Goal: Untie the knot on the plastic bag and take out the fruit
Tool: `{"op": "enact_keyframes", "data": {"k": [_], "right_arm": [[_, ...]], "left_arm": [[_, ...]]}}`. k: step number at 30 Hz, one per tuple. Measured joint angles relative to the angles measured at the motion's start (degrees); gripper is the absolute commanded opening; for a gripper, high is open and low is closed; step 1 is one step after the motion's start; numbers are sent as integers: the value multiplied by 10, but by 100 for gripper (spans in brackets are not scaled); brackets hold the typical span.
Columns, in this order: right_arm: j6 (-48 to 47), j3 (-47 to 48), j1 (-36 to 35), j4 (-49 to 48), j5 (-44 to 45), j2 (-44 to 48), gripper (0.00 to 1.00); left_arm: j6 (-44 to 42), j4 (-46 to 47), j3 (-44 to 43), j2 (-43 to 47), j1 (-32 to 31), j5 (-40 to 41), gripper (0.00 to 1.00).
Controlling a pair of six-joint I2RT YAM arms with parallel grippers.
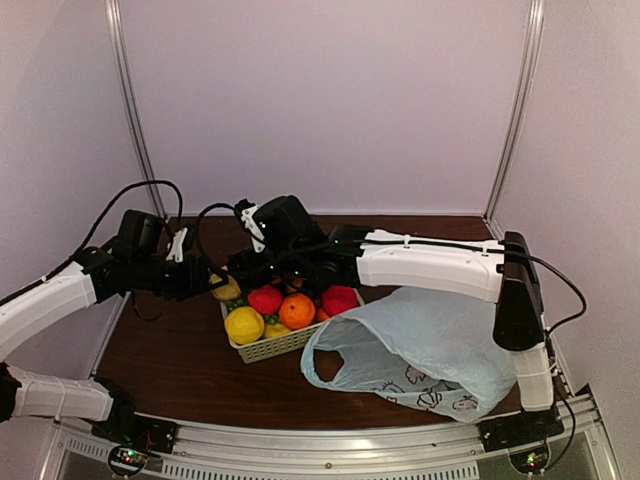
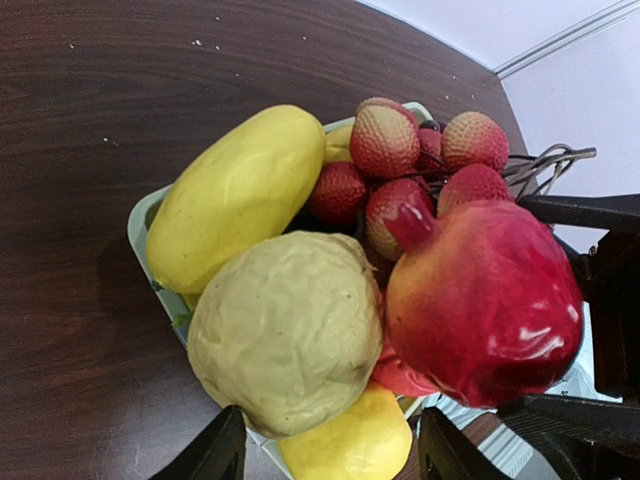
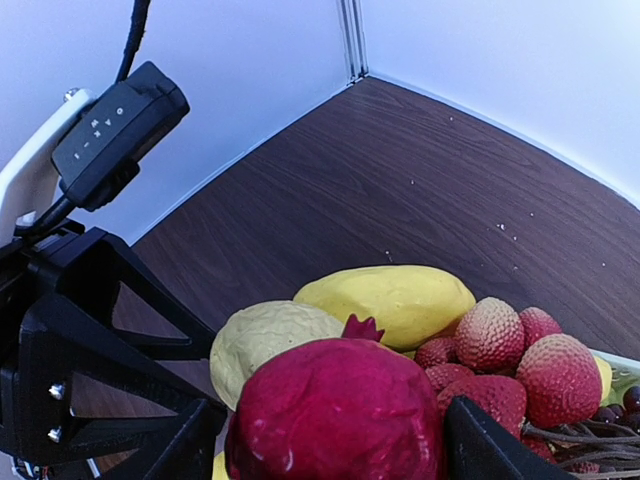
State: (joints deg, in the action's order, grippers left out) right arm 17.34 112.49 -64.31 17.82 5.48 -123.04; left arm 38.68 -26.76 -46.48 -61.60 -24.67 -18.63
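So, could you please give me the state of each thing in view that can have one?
plastic bag: untied, mouth open, lying slack.
basket: upright, heaped with fruit.
pomegranate: held up above the heap.
right tool: wide around the pomegranate; holding it.
left tool: open, empty, over the basket.

We are looking into a robot lab's test cell, not a home or a shop. Plain white panels (image 1: 330, 100) close it in on three sides, joined at the corners by slim metal posts (image 1: 135, 110). A dark wood-grain table (image 1: 180, 360) fills the space. Along its near edge runs a metal rail (image 1: 330, 455) with small lit indicator lights (image 1: 127, 458), where the left arm (image 1: 45, 300) and right arm (image 1: 430, 265) are mounted. Loose black cables (image 1: 130, 190) loop over the arms.
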Motion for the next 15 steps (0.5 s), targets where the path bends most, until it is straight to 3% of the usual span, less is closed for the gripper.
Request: {"op": "enact_keyframes", "data": {"k": [15], "right_arm": [[-1,7,0,4,-1,-1,85]], "left_arm": [[0,1,11,0,2,-4,61]]}}
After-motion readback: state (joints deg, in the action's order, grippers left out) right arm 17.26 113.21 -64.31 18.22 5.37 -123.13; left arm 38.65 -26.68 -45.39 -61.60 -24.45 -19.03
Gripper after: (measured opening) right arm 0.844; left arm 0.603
